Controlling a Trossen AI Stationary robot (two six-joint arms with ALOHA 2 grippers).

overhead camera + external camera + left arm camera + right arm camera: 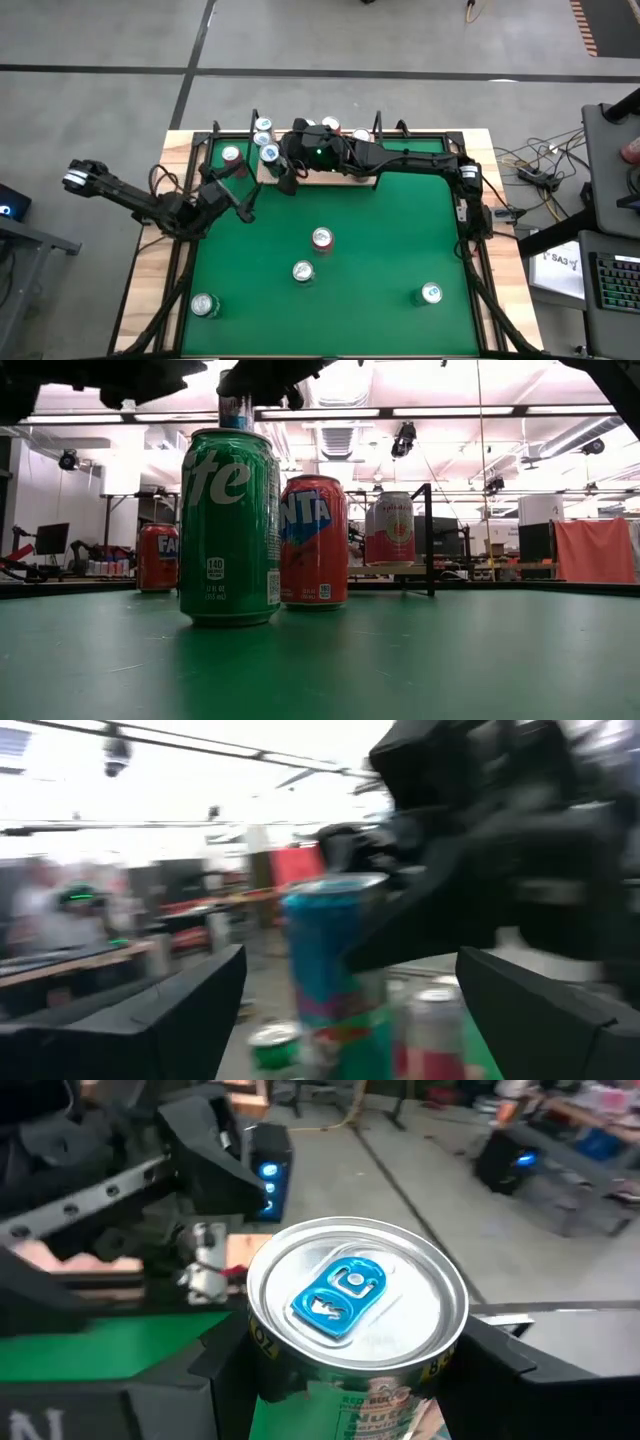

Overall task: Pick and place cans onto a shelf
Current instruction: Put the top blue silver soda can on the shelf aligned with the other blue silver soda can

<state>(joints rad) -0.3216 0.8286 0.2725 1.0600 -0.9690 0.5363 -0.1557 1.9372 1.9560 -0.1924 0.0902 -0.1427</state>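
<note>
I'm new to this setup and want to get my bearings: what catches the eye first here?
The right hand stands out first: it grips a silver-topped can with a blue tab at the wooden shelf along the table's far edge. Just beside it, the left hand hangs open. Five loose cans stand on the green table, among them a red-topped one near the middle.

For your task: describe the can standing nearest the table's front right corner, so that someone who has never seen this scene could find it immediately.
Start from the high view of the green-topped table and go to its front right corner, far from the shelf at the back. One can stands there upright and alone. Its blue-green tab and its place well right of the four other loose cans set it apart.
</note>
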